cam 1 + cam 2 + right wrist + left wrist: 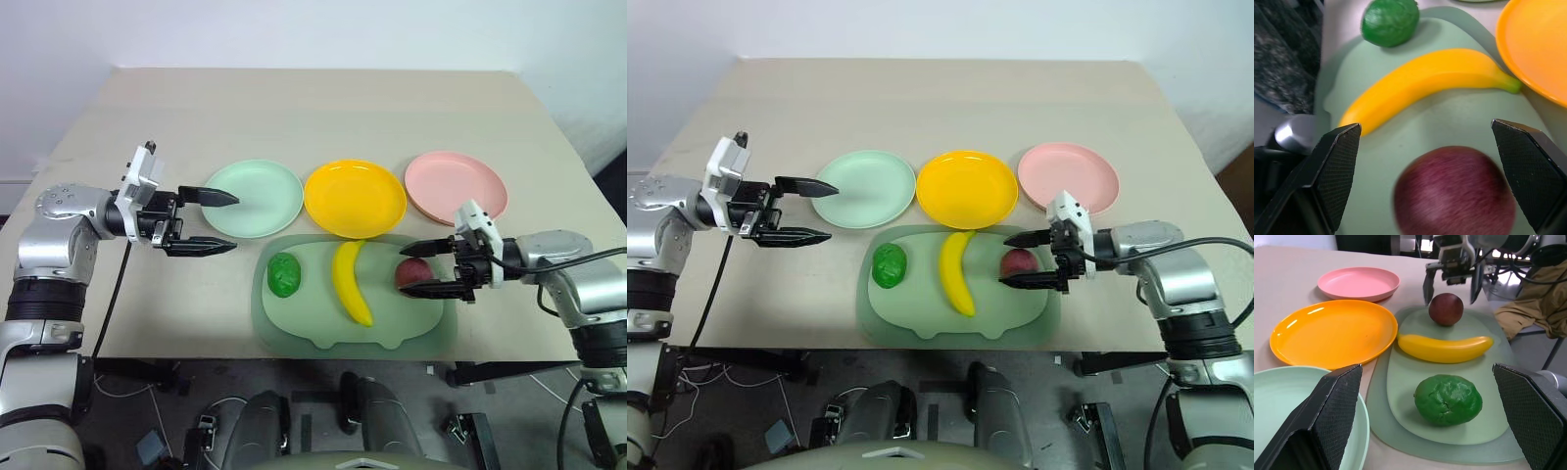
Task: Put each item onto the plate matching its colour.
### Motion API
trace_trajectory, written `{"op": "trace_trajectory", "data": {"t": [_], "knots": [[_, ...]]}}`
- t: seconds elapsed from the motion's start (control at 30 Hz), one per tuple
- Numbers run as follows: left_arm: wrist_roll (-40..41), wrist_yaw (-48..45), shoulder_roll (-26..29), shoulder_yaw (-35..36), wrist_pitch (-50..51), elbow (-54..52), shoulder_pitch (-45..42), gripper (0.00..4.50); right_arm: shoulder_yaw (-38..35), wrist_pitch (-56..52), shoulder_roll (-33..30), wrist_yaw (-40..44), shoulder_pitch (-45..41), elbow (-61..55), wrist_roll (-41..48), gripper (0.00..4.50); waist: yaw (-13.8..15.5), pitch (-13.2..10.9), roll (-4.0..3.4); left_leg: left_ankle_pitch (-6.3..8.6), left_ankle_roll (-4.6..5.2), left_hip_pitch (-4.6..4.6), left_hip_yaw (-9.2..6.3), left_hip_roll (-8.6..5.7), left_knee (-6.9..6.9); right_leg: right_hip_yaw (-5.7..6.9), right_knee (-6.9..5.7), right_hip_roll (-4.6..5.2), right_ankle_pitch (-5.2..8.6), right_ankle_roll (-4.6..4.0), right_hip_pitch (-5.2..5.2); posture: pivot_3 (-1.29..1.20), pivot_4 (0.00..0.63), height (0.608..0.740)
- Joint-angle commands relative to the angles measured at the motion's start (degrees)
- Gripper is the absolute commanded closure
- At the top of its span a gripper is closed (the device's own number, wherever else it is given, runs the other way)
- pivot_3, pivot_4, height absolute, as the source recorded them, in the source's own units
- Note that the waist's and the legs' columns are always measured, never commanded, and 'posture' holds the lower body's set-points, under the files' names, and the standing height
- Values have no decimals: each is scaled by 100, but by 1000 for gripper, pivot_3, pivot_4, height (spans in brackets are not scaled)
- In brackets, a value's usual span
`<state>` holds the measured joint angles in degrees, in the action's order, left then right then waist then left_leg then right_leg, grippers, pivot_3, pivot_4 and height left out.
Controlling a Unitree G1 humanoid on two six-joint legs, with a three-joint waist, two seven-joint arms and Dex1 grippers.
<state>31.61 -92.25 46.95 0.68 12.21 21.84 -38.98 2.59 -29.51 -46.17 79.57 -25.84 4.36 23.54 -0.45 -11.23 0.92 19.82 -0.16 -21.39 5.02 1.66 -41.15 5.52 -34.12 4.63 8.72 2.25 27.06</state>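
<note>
Three toy foods lie on a pale green mat (304, 333): a bumpy green lump (284, 274), a yellow banana (350, 282) and a dark red-purple fruit (412, 272). Behind the mat stand a mint green plate (257, 199), a yellow plate (355, 199) and a pink plate (456, 186). My right gripper (403, 270) is open and low over the mat, one finger on each side of the red-purple fruit (1454, 193), with a gap at both sides. My left gripper (235, 223) hangs open and empty at the mint plate's left rim.
The tan table (323, 108) stretches bare behind the plates. The mat's front edge lies close to the table's near edge. Beyond that edge, dark equipment and cables (216, 431) lie on the floor.
</note>
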Motion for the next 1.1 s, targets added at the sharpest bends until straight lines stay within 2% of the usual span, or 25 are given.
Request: {"op": "trace_trajectory", "data": {"t": [0.03,0.27,0.47,0.7,0.83,1.0,1.03,1.1], "knots": [[73,-24,145,102,25,-187,-59,34,103,538,-2,13,-102,173,-256,0,2,0,0,0,0,0,0,0,0,0,0,0,0,0,0,0,150,740],[116,-24,212,135,105,-331,57,34,261,755,13,141,-206,462,-389,0,-8,0,0,0,0,1,0,0,0,0,0,0,0,0,0,0,150,740],[280,-24,304,53,216,-549,224,0,279,841,27,159,-383,756,-474,1209,-6,0,0,-1,-1,0,0,0,0,0,0,0,0,0,0,0,150,740],[509,-24,418,-50,236,-769,428,0,-164,325,134,13,-1038,967,-22,1285,-12,0,0,-1,-1,1,0,1,0,0,0,0,0,0,0,0,150,740],[544,-24,424,-63,258,-837,494,0,-605,301,360,-666,-2000,2014,-5,1285,-16,0,0,-3,-5,1,1,1,0,0,0,0,0,-1,1,0,150,740],[523,-24,351,-27,280,-916,531,0,-545,1311,598,-1660,-2711,3684,-759,1285,-3,1,1,-3,-5,-2,-1,0,3,0,1,0,0,-1,0,0,150,740],[520,-24,351,-20,287,-931,542,0,-532,1240,636,-1827,-2861,4089,-848,1285,-10,1,1,-3,-5,-2,0,-1,3,0,1,1,0,-1,-1,0,150,740],[509,-24,361,-4,303,-959,558,0,-472,1903,689,-2291,-2997,4640,-1189,1285,-18,0,0,-4,-6,-2,6,-2,3,-2,2,1,0,0,0,0,150,740]]}}
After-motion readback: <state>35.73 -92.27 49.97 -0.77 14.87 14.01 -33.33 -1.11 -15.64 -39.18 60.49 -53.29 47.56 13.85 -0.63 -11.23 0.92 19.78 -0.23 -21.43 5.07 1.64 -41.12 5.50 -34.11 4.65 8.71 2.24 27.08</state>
